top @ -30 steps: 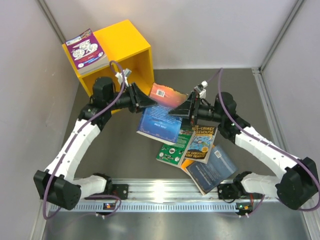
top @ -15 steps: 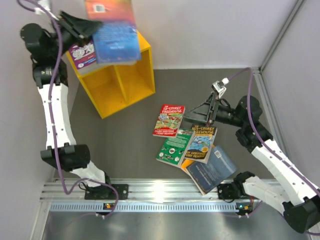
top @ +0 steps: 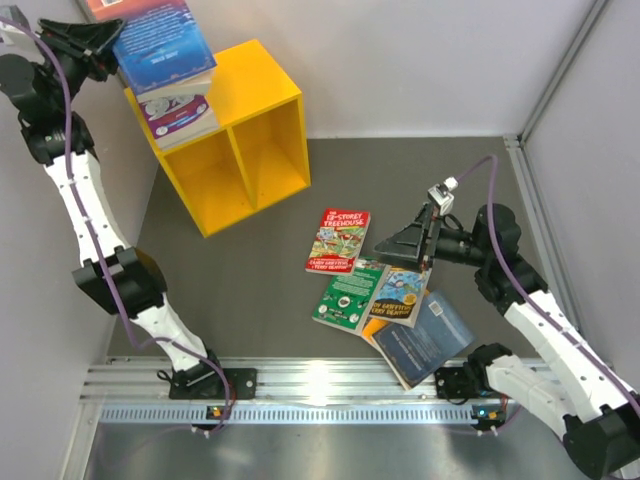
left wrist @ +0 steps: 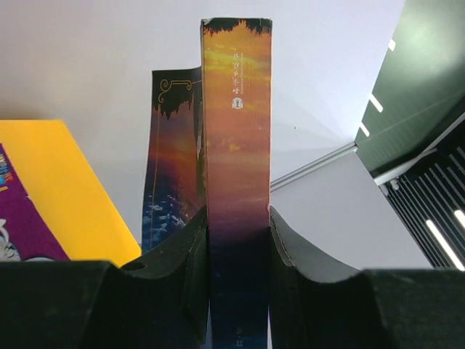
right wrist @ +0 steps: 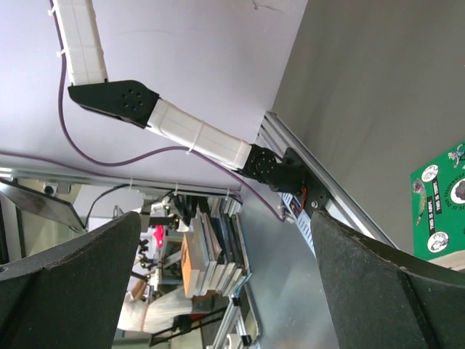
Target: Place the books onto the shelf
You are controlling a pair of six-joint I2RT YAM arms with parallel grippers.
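The yellow shelf stands at the back left, with a purple book lying flat on its top. My left gripper is raised high above it, shut on a blue and orange book. In the left wrist view that book's spine is clamped between the fingers, over the shelf. My right gripper hangs open and holds nothing, high above the books on the table: a red Treehouse book, a green one, a second Treehouse book and a dark blue one.
An orange book edge pokes out beneath the dark blue one. Both shelf compartments face the table and hold nothing. An aluminium rail runs along the near edge. The cell's walls close in on the left and right.
The left arm has lifted the blue book from over the table to above the shelf's top. The right gripper let go of it, opened wide and drew back to the right.
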